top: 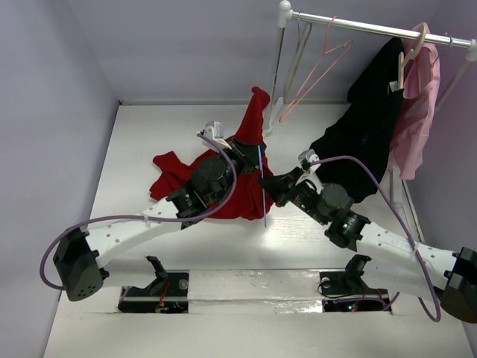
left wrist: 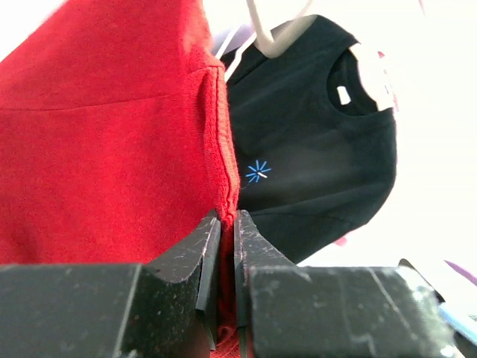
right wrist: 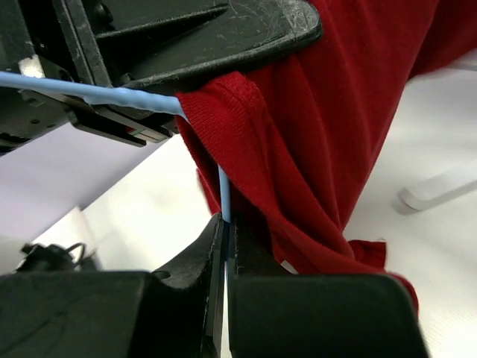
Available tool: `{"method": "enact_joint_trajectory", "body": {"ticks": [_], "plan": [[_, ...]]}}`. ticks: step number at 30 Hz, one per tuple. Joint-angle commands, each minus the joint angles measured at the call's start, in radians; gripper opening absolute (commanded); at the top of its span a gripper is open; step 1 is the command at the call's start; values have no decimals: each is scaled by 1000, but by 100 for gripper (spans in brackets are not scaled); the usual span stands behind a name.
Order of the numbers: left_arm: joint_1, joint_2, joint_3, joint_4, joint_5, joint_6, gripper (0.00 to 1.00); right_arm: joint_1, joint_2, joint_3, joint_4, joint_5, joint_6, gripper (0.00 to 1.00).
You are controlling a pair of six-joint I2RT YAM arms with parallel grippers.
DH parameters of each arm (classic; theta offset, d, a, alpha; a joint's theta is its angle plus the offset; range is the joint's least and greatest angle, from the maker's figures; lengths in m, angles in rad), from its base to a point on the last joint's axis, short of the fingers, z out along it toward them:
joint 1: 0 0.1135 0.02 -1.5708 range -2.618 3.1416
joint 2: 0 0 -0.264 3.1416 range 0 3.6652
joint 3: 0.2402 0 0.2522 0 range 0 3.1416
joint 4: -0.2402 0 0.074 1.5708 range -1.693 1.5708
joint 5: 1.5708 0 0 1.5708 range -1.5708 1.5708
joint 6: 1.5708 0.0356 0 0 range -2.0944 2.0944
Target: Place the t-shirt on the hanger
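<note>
T-shirt [top: 250,130] hangs bunched from my left claw [top: 240,154], which is pinched tight on a ribbed seam edge; that lifts one end of the cloth off the table [top: 149,127] and opens a fold for the wire; the rest lies in a red heap beside my left wrist. My right claw [top: 274,186] is clamped on the thin blue hanger [top: 263,195], holding it roughly upright against the raised cloth; from that wrist, one wire runs up from my jaws into the red fold and another runs off sideways under the left claw. I judge the threading is under way, with the hanger not yet seated in the shoulders. Room is tight between my two claws, which sit just beside each other; bare table shows to the left; the rail [top: 373,28] with its black garment [top: 365,127] stands near on the right, so I'd keep any swing away from it.
</note>
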Motion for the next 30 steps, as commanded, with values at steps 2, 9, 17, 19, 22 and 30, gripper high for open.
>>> {"method": "enact_joint_trajectory", "body": {"ticks": [2,9,17,19,22,30], "plan": [[-8,-117,-23,31,-3,26,0,12,-48,74,-51,12,6,17],[-8,-206,-43,17,-25,26,0,12,-172,37,-246,-8,24,50],[-8,-266,-17,-55,-40,-5,0,12,-260,-83,-309,18,-57,59],[-8,-272,-12,-59,-38,-10,0,-21,-209,-83,-301,-8,-75,54],[-8,-291,-9,-67,-34,-17,0,-92,-158,-109,-193,-106,-77,57],[-8,-294,12,-86,-6,-22,0,-284,6,-140,35,-402,-85,69]]}}
